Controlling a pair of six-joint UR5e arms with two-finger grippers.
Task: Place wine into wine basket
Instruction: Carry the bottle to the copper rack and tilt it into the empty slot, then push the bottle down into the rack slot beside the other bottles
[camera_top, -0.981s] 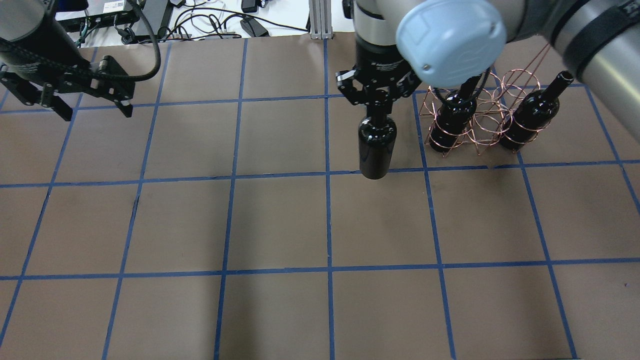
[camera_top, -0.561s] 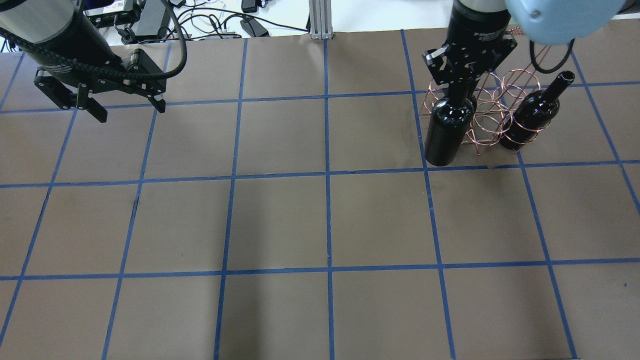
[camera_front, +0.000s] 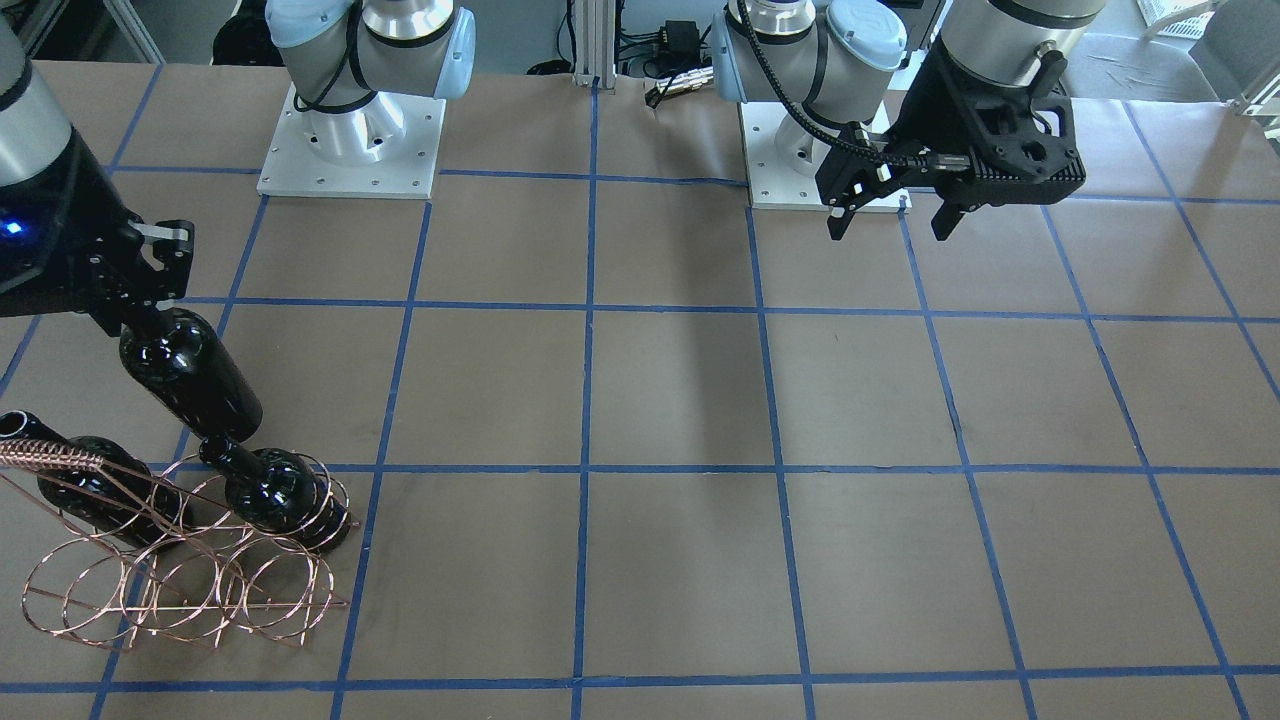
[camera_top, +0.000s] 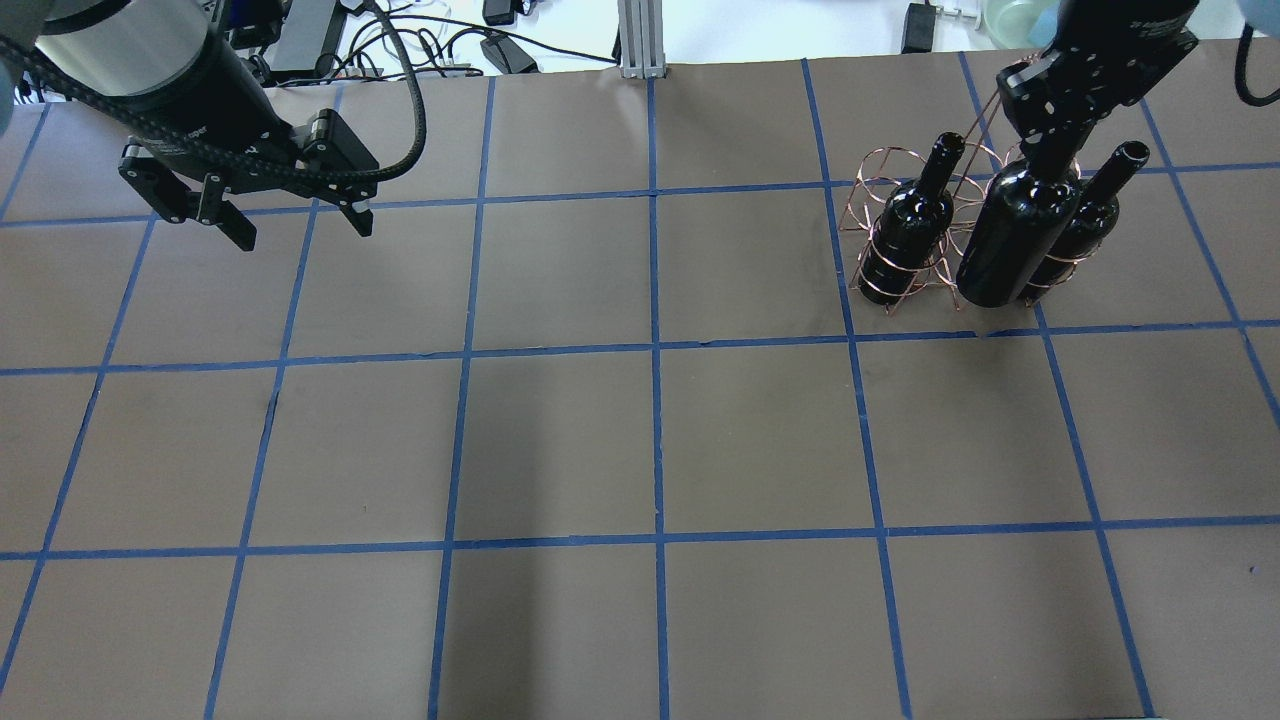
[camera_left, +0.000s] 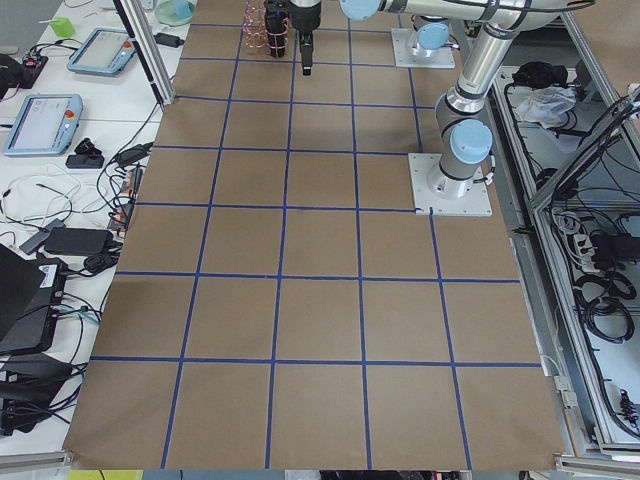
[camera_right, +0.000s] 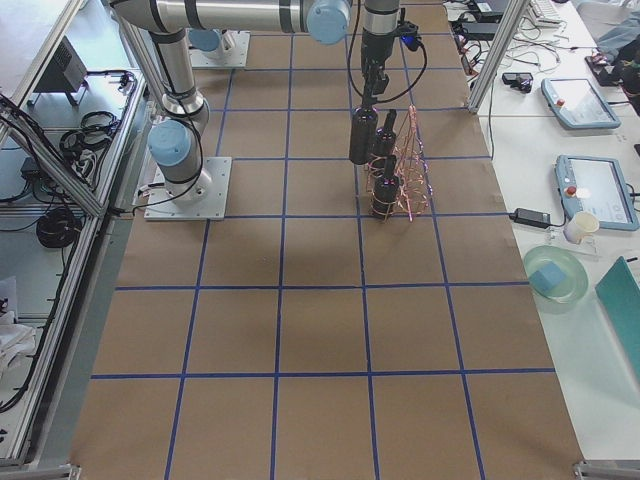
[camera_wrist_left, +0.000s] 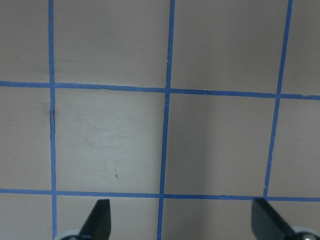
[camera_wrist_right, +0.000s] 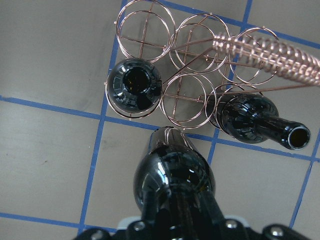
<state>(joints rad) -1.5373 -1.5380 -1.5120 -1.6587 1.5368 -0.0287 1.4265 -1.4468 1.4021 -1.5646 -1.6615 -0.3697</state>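
My right gripper (camera_top: 1058, 140) is shut on the neck of a glossy black wine bottle (camera_top: 1012, 245). It holds the bottle slightly tilted and off the table, on the robot's side of the copper wire wine basket (camera_top: 962, 225). In the front-facing view the held bottle (camera_front: 190, 375) hangs just behind the basket (camera_front: 180, 585). In the right wrist view its base (camera_wrist_right: 172, 175) is beside an empty middle hoop of the basket (camera_wrist_right: 187, 97). Two more bottles (camera_top: 905, 235) (camera_top: 1090, 205) stand in the basket's end hoops. My left gripper (camera_top: 303, 232) is open and empty.
The table is brown paper with a blue tape grid (camera_top: 655, 345). The basket's twisted wire handle (camera_wrist_right: 270, 47) sticks up over the hoops. Cables and boxes (camera_top: 400, 40) lie beyond the far edge. The arm bases (camera_front: 350, 130) stand on the robot's side.
My right gripper has carried the bottle to the right, from the table's middle over to the basket. My left arm has shifted a little to the right, still open.
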